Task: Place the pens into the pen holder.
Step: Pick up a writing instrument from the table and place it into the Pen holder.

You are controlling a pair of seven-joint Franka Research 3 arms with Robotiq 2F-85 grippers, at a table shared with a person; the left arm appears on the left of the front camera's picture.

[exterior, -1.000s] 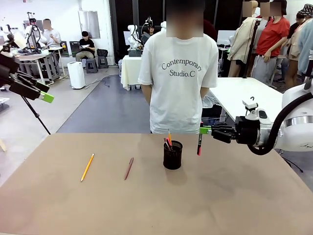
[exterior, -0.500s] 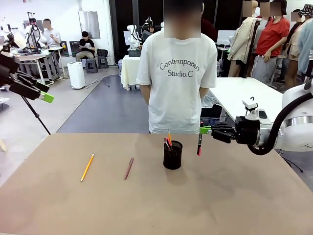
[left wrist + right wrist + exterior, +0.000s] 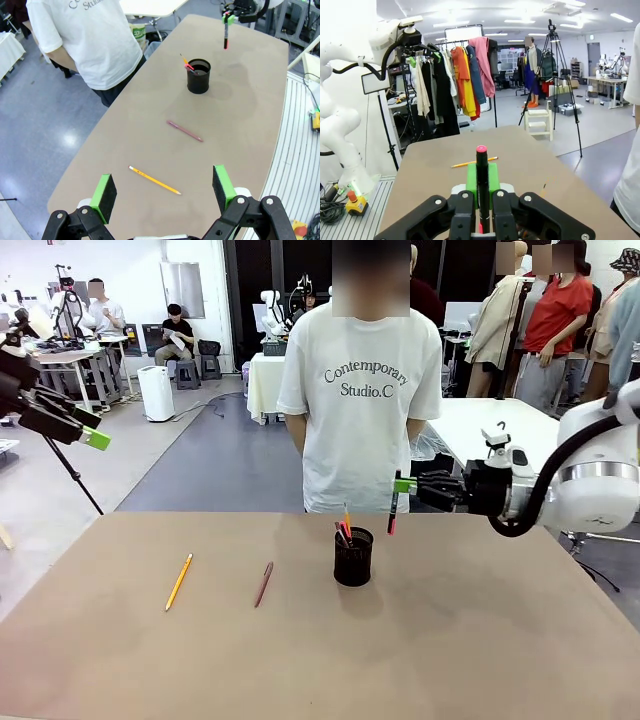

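Note:
The black mesh pen holder (image 3: 353, 556) stands mid-table with a few pens poking out of its rim; it also shows from the left wrist as pen holder (image 3: 198, 76). My right gripper (image 3: 403, 485) is shut on a dark pen (image 3: 392, 513) with a pink end, held upright above and just right of the cup; up close, the pen (image 3: 481, 180) sits pinched between the pads. A yellow-orange pen (image 3: 179, 581) and a reddish-brown pen (image 3: 263, 583) lie flat on the table left of the cup. My left gripper (image 3: 90, 432) hovers open high at the far left, nothing between its fingers (image 3: 104, 193).
A person in a white T-shirt (image 3: 362, 400) stands at the far edge behind the cup, hands behind the back. The brown table (image 3: 450, 640) has bare room in front and to the right.
My right gripper has carried the pen left and slightly up, closer to the cup. The left arm and the lying pens have not moved.

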